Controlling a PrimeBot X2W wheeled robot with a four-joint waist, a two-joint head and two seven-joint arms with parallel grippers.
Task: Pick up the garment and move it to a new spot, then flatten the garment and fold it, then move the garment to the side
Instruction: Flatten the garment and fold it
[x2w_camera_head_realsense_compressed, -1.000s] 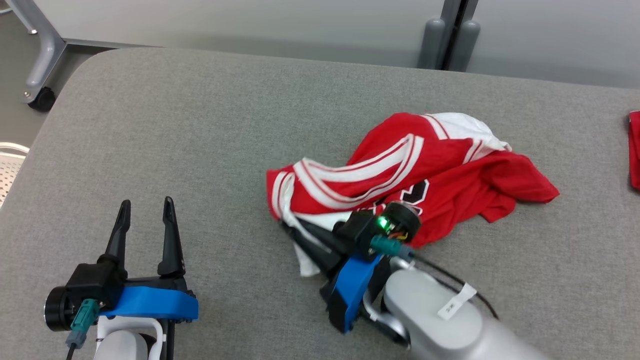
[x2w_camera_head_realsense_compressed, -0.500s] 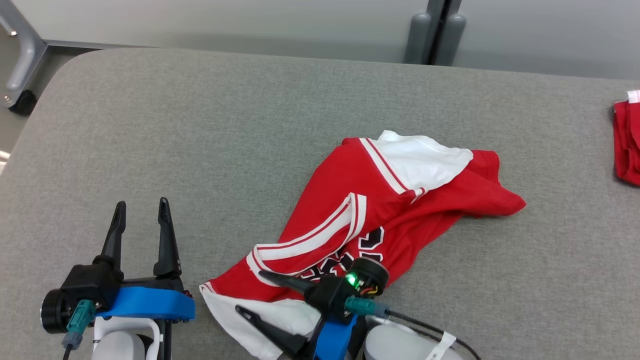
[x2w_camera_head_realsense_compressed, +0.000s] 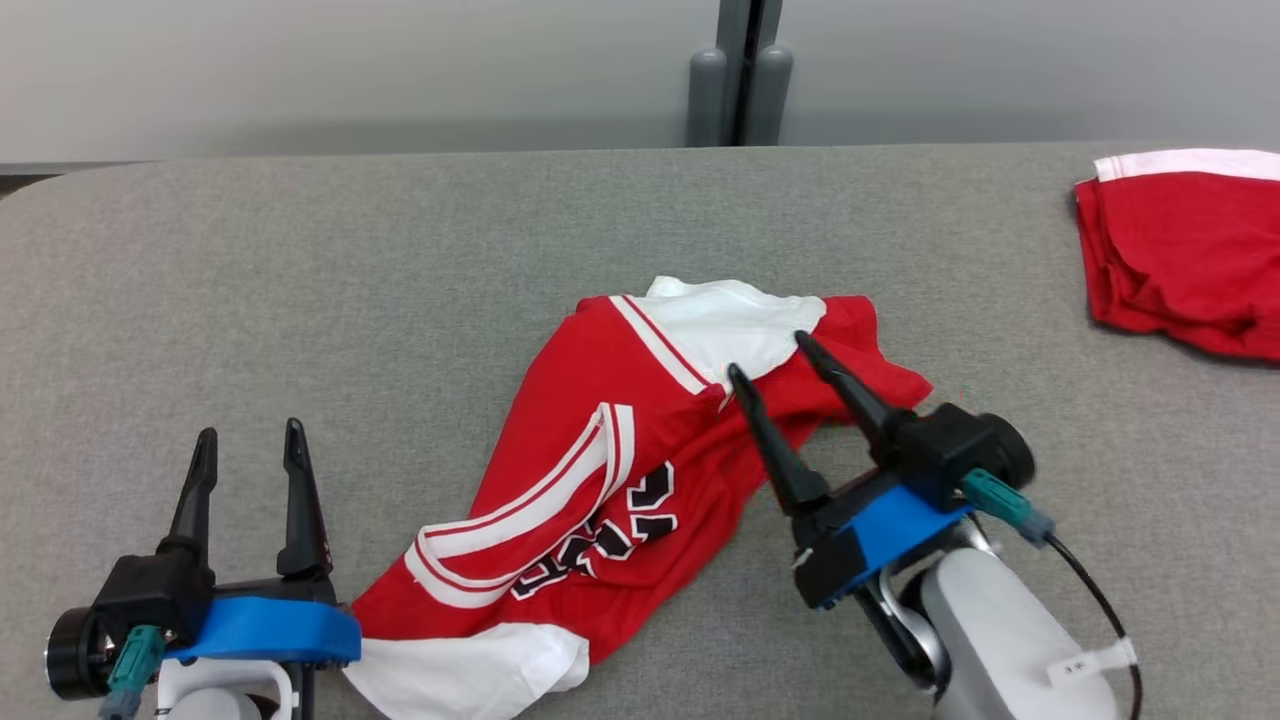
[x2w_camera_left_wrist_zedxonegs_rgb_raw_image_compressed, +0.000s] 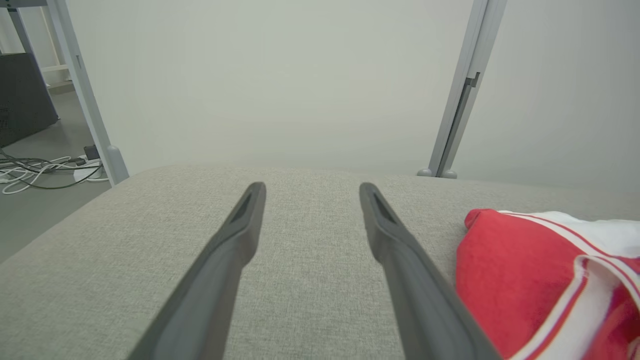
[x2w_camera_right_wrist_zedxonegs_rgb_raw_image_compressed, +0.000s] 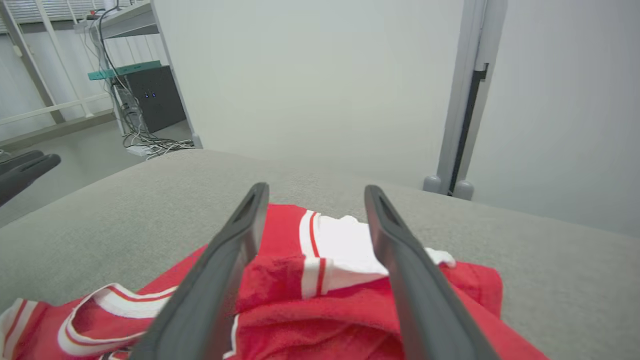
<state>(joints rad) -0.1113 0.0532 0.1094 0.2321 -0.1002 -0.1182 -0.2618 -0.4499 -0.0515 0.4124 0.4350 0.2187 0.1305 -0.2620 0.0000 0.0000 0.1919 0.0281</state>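
Observation:
The garment (x2w_camera_head_realsense_compressed: 600, 470) is a red jersey with white panels, white-and-red stripes and black lettering, lying crumpled on the grey table (x2w_camera_head_realsense_compressed: 300, 300) at centre front. Its far white panel shows in the right wrist view (x2w_camera_right_wrist_zedxonegs_rgb_raw_image_compressed: 345, 250), and its left edge in the left wrist view (x2w_camera_left_wrist_zedxonegs_rgb_raw_image_compressed: 505, 280). My right gripper (x2w_camera_head_realsense_compressed: 770, 355) hovers open above the garment's right part, fingers pointing at the far white panel, nothing between them. My left gripper (x2w_camera_head_realsense_compressed: 250, 440) stands open over bare table to the left of the garment, fingers apart in the left wrist view (x2w_camera_left_wrist_zedxonegs_rgb_raw_image_compressed: 310, 192).
A second red cloth with a white band (x2w_camera_head_realsense_compressed: 1180, 250) lies at the table's far right. Two grey posts (x2w_camera_head_realsense_compressed: 740, 85) stand behind the far edge against a pale wall. Cables and a dark cabinet (x2w_camera_right_wrist_zedxonegs_rgb_raw_image_compressed: 150, 100) sit on the floor beyond the table's left end.
My right gripper opened and let go of the garment, which now lies spread lower and nearer me. The right arm moved further out and swung right. The head view has turned rightwards.

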